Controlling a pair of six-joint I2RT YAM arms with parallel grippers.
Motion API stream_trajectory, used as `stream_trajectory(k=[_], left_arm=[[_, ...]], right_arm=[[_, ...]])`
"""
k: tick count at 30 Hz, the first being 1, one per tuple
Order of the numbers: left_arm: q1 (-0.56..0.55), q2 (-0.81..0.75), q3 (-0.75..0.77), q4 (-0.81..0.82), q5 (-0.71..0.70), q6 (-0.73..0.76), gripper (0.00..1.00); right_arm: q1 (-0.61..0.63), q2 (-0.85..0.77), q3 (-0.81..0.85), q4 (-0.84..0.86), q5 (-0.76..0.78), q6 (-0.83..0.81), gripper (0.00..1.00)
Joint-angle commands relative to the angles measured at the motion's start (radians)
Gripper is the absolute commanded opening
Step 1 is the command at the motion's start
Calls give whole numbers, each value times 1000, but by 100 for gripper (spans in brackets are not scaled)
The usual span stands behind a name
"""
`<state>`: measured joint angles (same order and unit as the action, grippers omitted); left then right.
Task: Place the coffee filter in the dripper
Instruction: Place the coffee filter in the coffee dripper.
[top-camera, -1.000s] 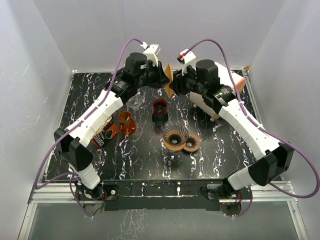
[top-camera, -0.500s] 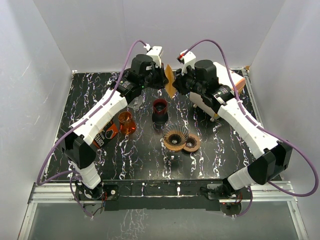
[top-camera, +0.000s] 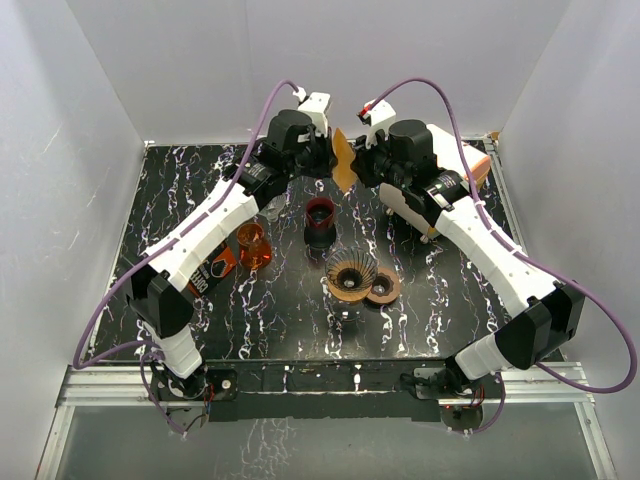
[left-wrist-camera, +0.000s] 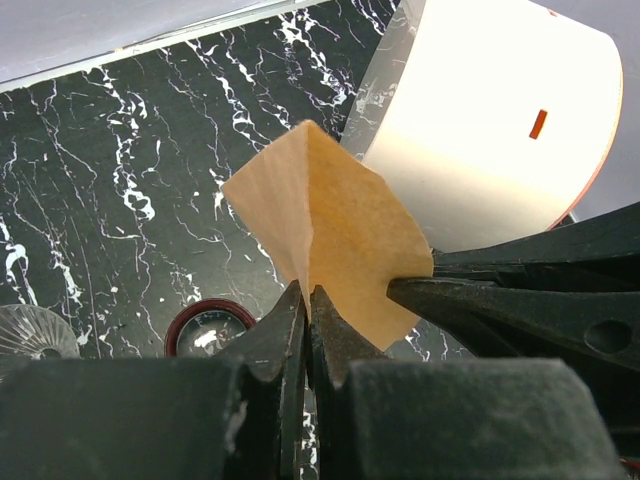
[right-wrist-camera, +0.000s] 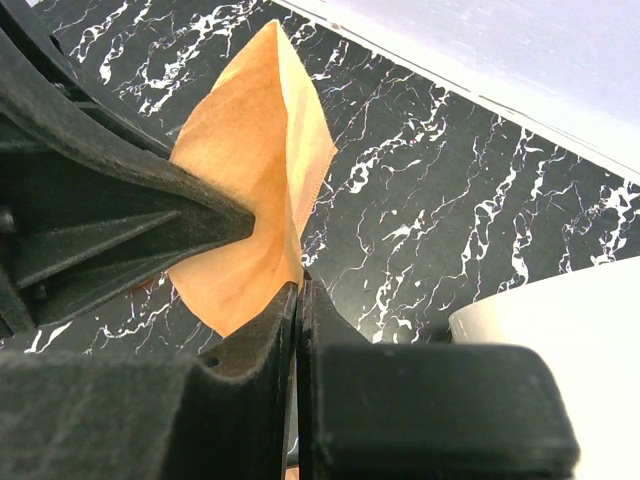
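Observation:
The coffee filter (top-camera: 343, 160), a folded tan paper cone, hangs in the air at the back of the table between both grippers. My left gripper (left-wrist-camera: 305, 292) is shut on its lower fold (left-wrist-camera: 330, 220). My right gripper (right-wrist-camera: 298, 285) is shut on its opposite edge (right-wrist-camera: 255, 190). In the top view the left gripper (top-camera: 330, 160) and the right gripper (top-camera: 356, 166) meet tip to tip at the paper. The dripper (top-camera: 351, 273), a brown ribbed cone, stands on the black marble table nearer the front, well below and apart from the filter.
A dark red cup (top-camera: 320, 216) stands under the filter. An orange glass (top-camera: 252, 245), a clear glass piece (top-camera: 270, 207) and a coffee bag (top-camera: 212, 268) lie to the left. A white and orange appliance (top-camera: 445, 185) sits at the back right, and a brown round piece (top-camera: 383, 288) stands beside the dripper.
My left arm held the filter at the right gripper. The right gripper, open a second ago, has shut on the filter's other edge.

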<state>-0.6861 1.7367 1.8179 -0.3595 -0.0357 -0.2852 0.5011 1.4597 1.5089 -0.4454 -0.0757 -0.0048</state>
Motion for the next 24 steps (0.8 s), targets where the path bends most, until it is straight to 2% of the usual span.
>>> stream_trajectory(k=[1, 5, 9, 18, 24], left_arm=[[-18, -3, 42, 2, -15, 3, 0], [-29, 2, 47, 1, -7, -21, 0], [-34, 5, 49, 1, -13, -33, 0], [-37, 7, 50, -1, -3, -51, 0], [-41, 6, 51, 2, -4, -55, 0]], right_arm=[[-6, -12, 42, 44, 10, 7, 3], [-6, -12, 43, 46, -10, 9, 15], [-6, -10, 39, 45, -19, 9, 23], [-6, 2, 39, 46, 42, 3, 32], [-6, 12, 40, 45, 65, 17, 33]])
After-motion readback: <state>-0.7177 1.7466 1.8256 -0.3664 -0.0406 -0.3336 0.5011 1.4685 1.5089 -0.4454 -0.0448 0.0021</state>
